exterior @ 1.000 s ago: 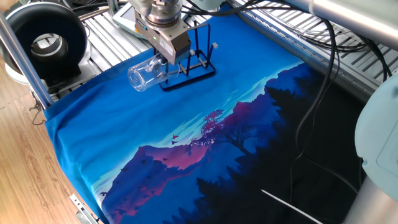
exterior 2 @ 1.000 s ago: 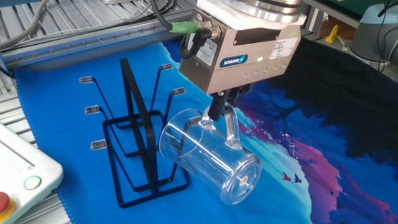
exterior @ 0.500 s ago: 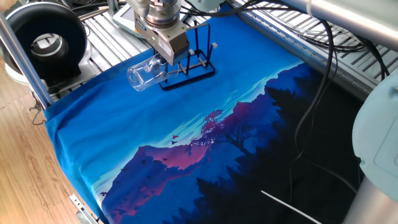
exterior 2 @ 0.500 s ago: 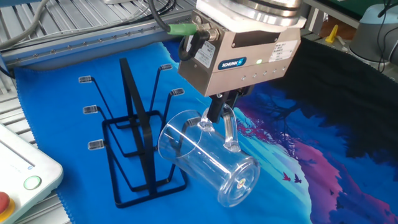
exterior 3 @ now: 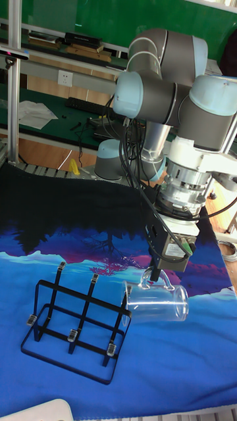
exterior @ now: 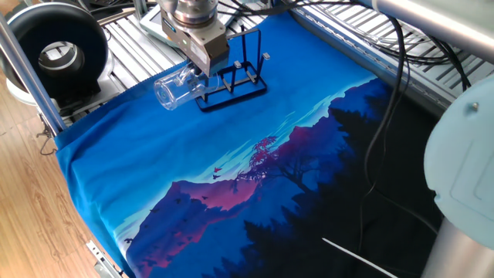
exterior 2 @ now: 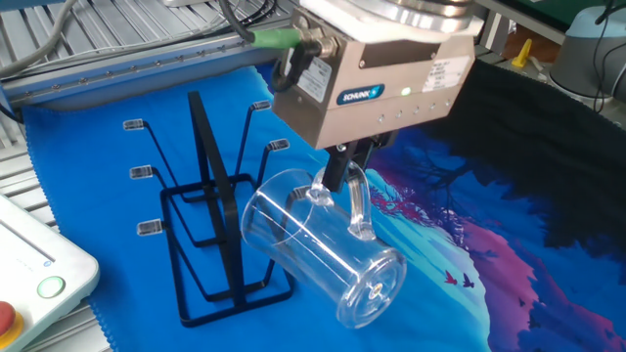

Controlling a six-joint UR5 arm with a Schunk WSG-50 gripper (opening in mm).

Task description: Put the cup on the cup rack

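Blue mountain-print cloth (exterior 2: 108, 166) covers table. One black wire rack (exterior 2: 210, 235) at left, six pegs. One clear cup (exterior 2: 318, 256) just right of rack, tilted, off cloth. One gripper (exterior 2: 344, 174) above, fingers clamped on cup handle.

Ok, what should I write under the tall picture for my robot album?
The gripper holds the glass cup sideways by its handle, next to the black cup rack.
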